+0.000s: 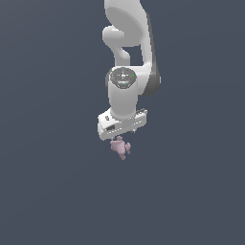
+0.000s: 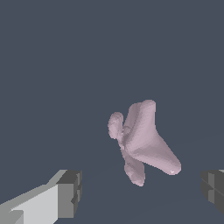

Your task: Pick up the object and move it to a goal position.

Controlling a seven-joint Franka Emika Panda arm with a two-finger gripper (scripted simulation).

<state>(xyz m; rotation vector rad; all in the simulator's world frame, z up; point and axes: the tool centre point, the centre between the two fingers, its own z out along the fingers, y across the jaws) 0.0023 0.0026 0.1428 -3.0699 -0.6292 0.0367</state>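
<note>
Currently the gripper sits directly above the pink object, fingers spread wide with the object between them, no contact in the wrist view. Looks like pre-grasp alignment: centred over the lumpy body so closing catches its bulk, not a stub. Goal position not visible.

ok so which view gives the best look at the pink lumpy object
The wrist view: the pink object fills the frame's middle, its stubby lobes clear, between the open gripper's fingers. In the exterior view it is only a tiny blob under the gripper.
</note>
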